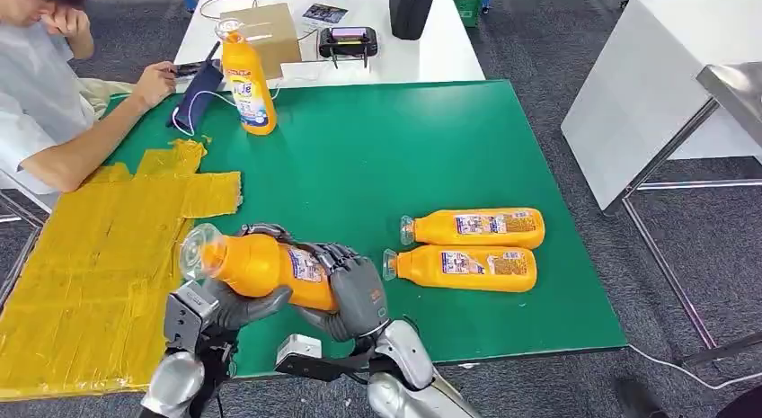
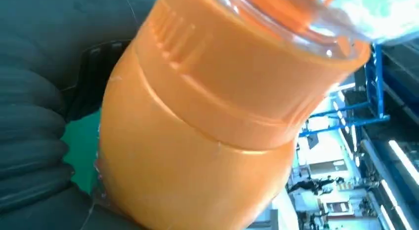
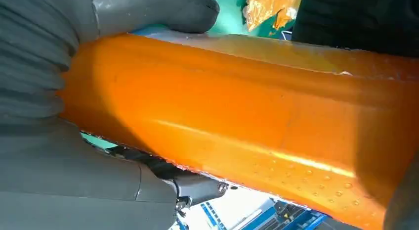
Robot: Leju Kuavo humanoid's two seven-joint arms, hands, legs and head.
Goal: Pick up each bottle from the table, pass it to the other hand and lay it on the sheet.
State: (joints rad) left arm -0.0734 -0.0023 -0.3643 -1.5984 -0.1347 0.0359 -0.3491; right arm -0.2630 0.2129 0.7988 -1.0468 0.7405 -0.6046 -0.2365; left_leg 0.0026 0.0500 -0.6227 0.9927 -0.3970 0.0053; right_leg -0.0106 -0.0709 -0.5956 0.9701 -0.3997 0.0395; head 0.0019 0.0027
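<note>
Crinkled yellow plastic sheet (image 1: 99, 256) lies on my left. My left hand (image 1: 235, 306) and right hand (image 1: 355, 292) both have fingers wrapped on an orange plastic bottle (image 1: 261, 267) (clear cap toward sheet), held sideways above the green bench (image 1: 377, 148) edge. Two lying orange bottles (image 1: 467, 247) rest right.

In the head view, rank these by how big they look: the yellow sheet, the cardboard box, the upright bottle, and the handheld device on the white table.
1. Yellow sheet, by far.
2. Cardboard box and upright bottle: too alike to rank.
3. Handheld device, smallest.
</note>
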